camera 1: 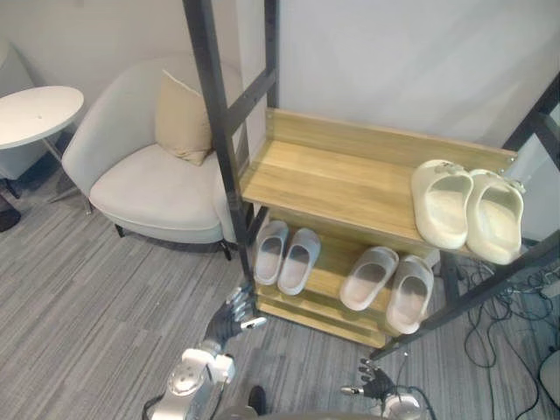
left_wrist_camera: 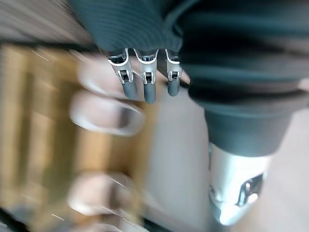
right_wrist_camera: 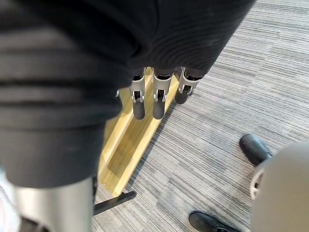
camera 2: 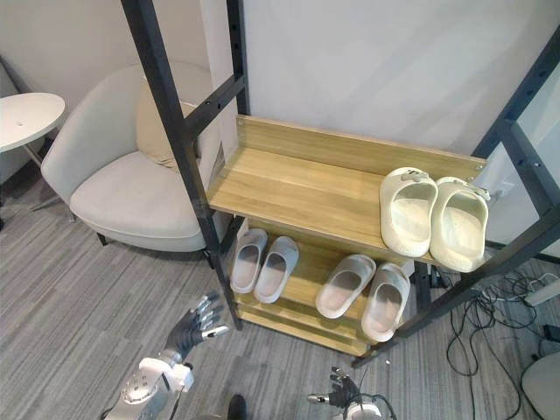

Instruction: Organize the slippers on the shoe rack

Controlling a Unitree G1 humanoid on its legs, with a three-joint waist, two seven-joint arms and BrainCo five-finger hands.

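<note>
Grey carpet, armchair [camera 1: 149, 188] far left. Shoe rack [camera 1: 332, 175] carries three pairs: cream slippers [camera 1: 442, 206] upper shelf right, left grey pair [camera 1: 271, 251] and right grey pair [camera 1: 369, 278] on the lower shelf. All long axes near-far, toes towards the wall. Left hand [camera 1: 234, 317] by the rack's near left corner, fingers loosely spread, empty. Right hand [camera 1: 376, 383] low right, fingers straight, empty. Looks nearly done; likely next: withdraw the hands to rest low near the body.

No text, label, number or sign is showing legibly anywhere; nothing readable is appearing on the slippers [camera 1: 442, 206] or on the shoe rack [camera 1: 332, 175]
</note>
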